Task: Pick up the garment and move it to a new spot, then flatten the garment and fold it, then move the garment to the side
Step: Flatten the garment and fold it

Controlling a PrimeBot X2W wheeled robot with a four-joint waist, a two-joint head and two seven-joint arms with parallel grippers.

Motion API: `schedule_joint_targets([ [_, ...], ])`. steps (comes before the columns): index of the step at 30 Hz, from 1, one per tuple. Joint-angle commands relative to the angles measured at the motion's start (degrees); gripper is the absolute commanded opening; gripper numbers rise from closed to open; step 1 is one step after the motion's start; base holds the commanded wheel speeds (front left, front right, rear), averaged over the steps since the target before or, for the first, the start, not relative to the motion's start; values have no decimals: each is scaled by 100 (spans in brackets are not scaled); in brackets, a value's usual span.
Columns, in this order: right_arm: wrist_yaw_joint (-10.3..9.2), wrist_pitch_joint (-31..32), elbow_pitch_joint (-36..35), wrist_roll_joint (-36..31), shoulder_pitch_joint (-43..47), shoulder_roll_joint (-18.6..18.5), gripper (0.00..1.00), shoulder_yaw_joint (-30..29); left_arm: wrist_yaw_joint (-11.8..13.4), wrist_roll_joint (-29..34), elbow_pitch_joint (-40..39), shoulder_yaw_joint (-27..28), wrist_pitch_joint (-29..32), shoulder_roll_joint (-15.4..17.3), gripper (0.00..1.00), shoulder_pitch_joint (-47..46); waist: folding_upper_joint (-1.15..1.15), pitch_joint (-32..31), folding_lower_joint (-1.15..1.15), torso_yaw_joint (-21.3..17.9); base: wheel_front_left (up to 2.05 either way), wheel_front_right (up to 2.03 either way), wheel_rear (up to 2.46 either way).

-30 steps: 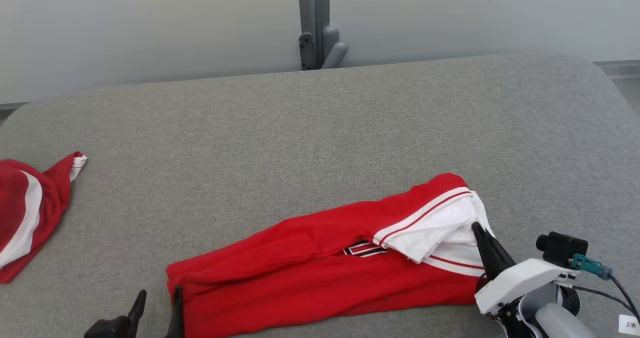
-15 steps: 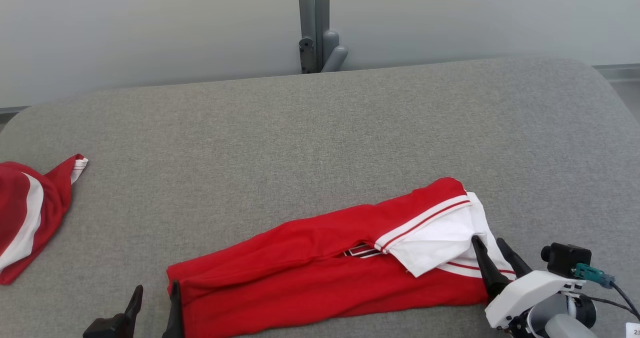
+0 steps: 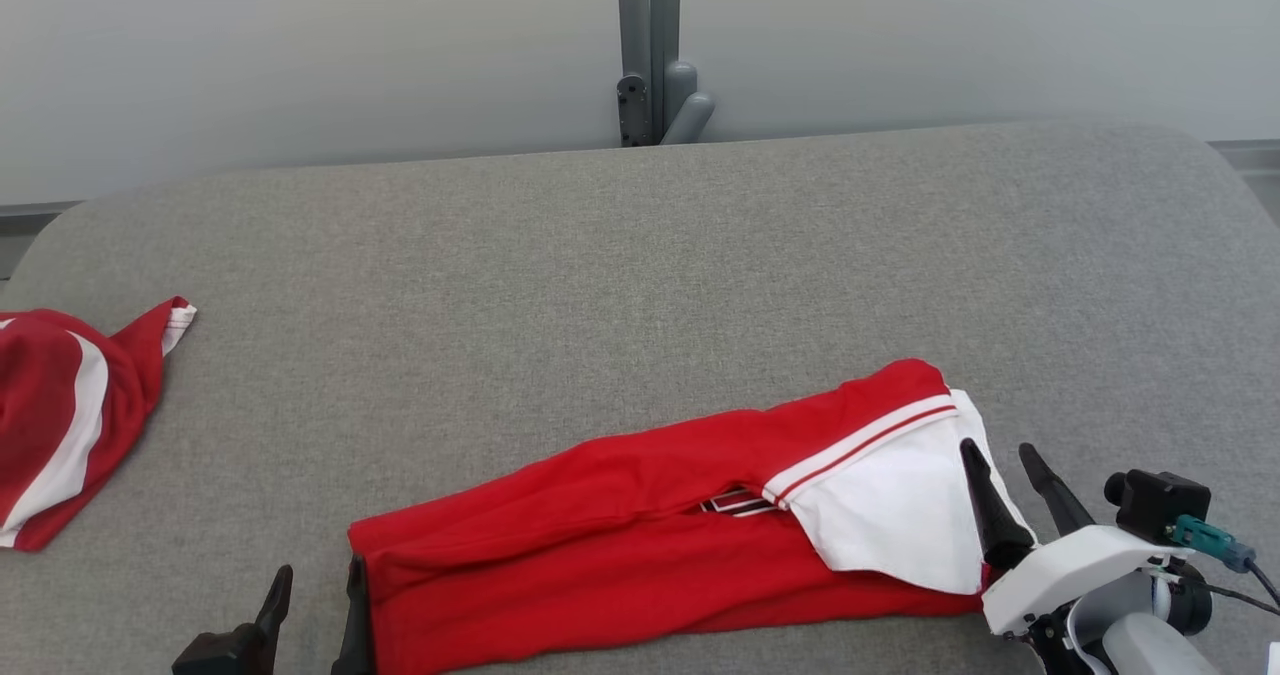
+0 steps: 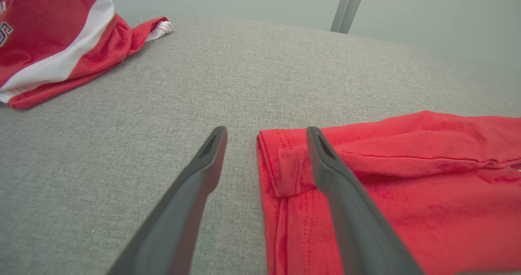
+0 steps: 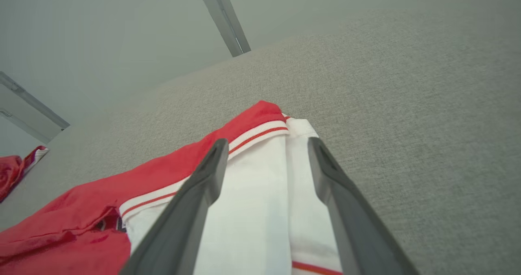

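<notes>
- Head view: the garment (image 3: 640,525), red with a white, red-striped panel at its right end, lies folded into a long band on the grey counter (image 3: 600,275), near the front edge and slanting up to the right. The left gripper (image 3: 320,567) is at the band's left end and the right gripper (image 3: 997,447) at the white end; both pairs of fingers are spread with nothing between them. A second red-and-white garment (image 3: 60,425) lies bunched at the counter's far left, well apart. A grey post (image 3: 650,45) rises behind the counter.
- Left wrist view: the left gripper (image 4: 265,130) has its fingers wide, one over bare counter (image 4: 244,63) and the other over the garment's (image 4: 427,177) hemmed red corner. Whether they touch cannot be told.
- Right wrist view: the right gripper (image 5: 267,141) has its fingers wide above the garment's (image 5: 252,210) white panel, gripping nothing, with bare counter (image 5: 407,104) just to the right.
</notes>
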Motion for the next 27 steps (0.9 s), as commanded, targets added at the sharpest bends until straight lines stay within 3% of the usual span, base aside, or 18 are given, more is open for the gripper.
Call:
schedule_joint_targets([
  [1, -2, -17, -41, -88, -5, -24, 100, -5, 32, -32, -24, -2, 3, 8, 100, 74, 0, -5, 0, 23, 0, 0, 0],
  [8, -2, -17, 236, -409, -73, 80, 100, -235, 61, -50, -54, -73, 3, 7, 100, 62, 0, 36, 0, 91, 0, 0, 0],
  [16, -2, -6, 1296, -640, -672, -39, 100, -12, 114, -145, -98, -165, 3, 10, 100, -200, 0, 344, 0, 250, 0, 0, 0],
  [23, -2, 272, 1967, -44, -1021, -15, 100, 356, 127, -110, -180, -148, 3, 9, 100, -336, 0, 521, 0, 418, 0, 0, 0],
  [27, 3, 480, 1933, 467, -976, 87, 100, 762, 132, -145, -203, -187, 3, 9, 100, -354, 0, 556, 0, 470, 0, 0, 0],
])
